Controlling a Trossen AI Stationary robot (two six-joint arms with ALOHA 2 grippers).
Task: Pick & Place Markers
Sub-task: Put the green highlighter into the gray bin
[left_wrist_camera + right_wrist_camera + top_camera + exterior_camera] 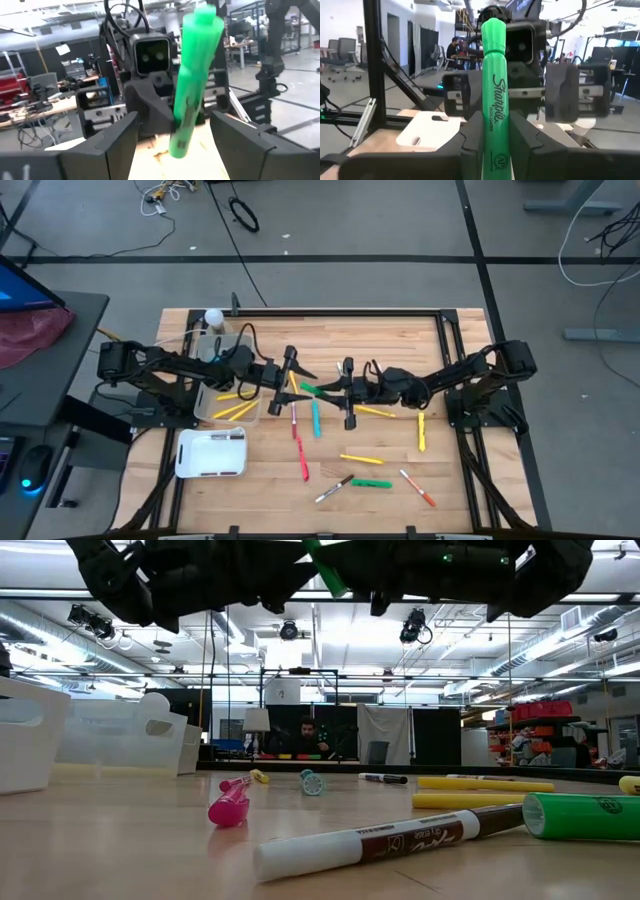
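Observation:
A green marker (309, 389) is in the air over the table's middle, between my two grippers. My right gripper (332, 389) is shut on it and comes from the table's right. My left gripper (298, 374) faces it from the left and is open. Its two fingers (117, 142) stand on either side of the marker's free end (192, 85) without touching it. The marker also shows at the top of the low view (326, 570). Several other markers lie on the table, yellow (360, 459), teal (315, 418), red (302, 461) and white-brown (390, 838). My right gripper pinches the green marker's barrel (494, 142) between its two fingers (470, 137). The fingers come about level from the table's right and lie along the marker. The marker sticks out past the fingertips toward my left gripper, lifted clear of the table.
A clear bin (218, 370) with yellow markers (236, 410) stands at the left, and a white tray (212, 453) lies in front of it. More markers are scattered toward the near right, green (371, 483), orange-white (418, 488) and yellow (421, 430). A black frame (445, 330) edges the table.

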